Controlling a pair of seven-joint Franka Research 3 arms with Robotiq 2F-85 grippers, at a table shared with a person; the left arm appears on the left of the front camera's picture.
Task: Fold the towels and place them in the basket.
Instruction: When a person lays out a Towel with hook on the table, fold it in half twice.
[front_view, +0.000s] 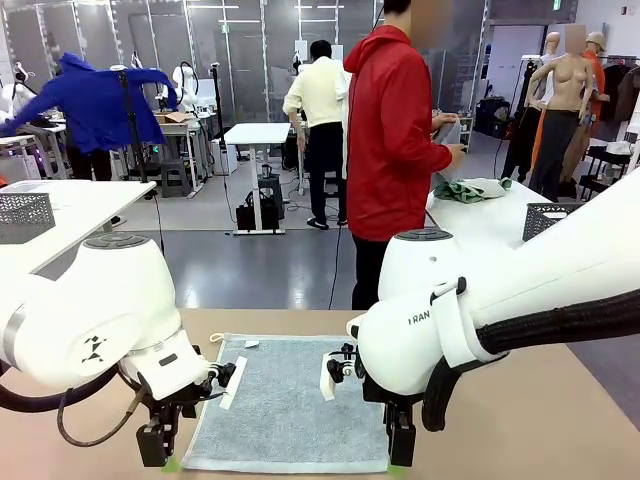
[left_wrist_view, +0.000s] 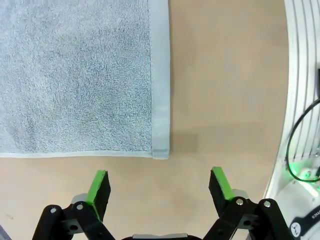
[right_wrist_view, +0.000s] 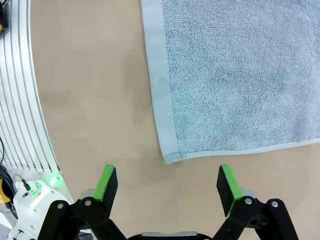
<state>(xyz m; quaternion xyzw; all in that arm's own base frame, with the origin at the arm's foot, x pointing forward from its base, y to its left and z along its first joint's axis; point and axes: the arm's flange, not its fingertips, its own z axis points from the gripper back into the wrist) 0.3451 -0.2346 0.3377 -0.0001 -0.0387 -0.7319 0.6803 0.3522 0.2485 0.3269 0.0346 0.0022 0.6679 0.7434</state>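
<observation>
A pale blue-grey towel (front_view: 290, 400) lies flat and spread out on the tan table, with a small white loop (front_view: 215, 338) at its far left corner. My left gripper (front_view: 160, 450) hangs open just off the towel's near left corner. In the left wrist view the towel (left_wrist_view: 75, 75) ends slightly ahead of the open left gripper (left_wrist_view: 159, 185), which holds nothing. My right gripper (front_view: 400, 448) stands open at the near right corner. In the right wrist view the towel (right_wrist_view: 240, 75) has its corner just ahead of the open right gripper (right_wrist_view: 167, 187). A dark lattice basket (front_view: 548, 218) sits on the right side table.
A person in a red jacket (front_view: 395, 130) stands beyond the table, turned toward the right side table and handling a pale cloth (front_view: 450, 130). Crumpled green and white cloth (front_view: 475, 188) lies there. Another dark lattice basket (front_view: 22, 215) sits on the left side table.
</observation>
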